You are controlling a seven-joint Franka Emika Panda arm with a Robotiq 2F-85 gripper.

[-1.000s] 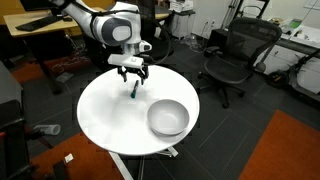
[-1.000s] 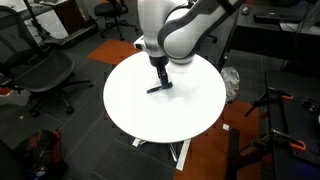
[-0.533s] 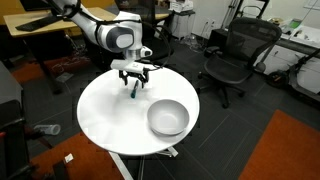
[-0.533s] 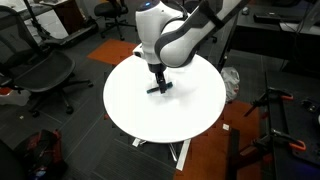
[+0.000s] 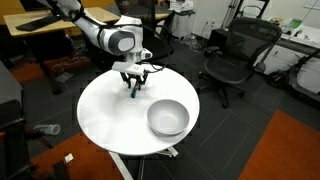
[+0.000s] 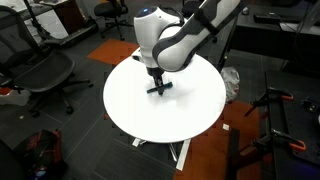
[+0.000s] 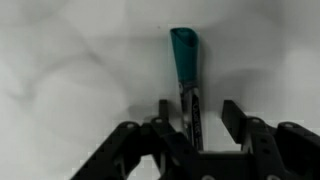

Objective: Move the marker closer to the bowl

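Note:
The marker (image 5: 134, 91) is a thin dark stick with a teal cap, lying on the round white table (image 5: 100, 115). My gripper (image 5: 134, 83) has come down over it from above. In the wrist view the marker (image 7: 186, 70) runs between the fingers of the gripper (image 7: 198, 108). It lies close to one finger, and a clear gap is left to the other finger (image 7: 233, 112). The jaws stand partly narrowed and open. The white bowl (image 5: 168, 118) sits on the same table, to the near right of the marker. In the exterior view from the other side, the gripper (image 6: 155, 80) stands over the marker (image 6: 159, 88) and the bowl is hidden.
The table (image 6: 195, 110) stands on one pedestal. Black office chairs (image 5: 235, 55) (image 6: 45, 75) surround it. Desks (image 5: 40, 25) stand behind the arm. The table edge lies a short way beyond the marker.
The gripper has sunk a little onto the marker and its fingers have drawn closer together. The marker and the bowl have not moved.

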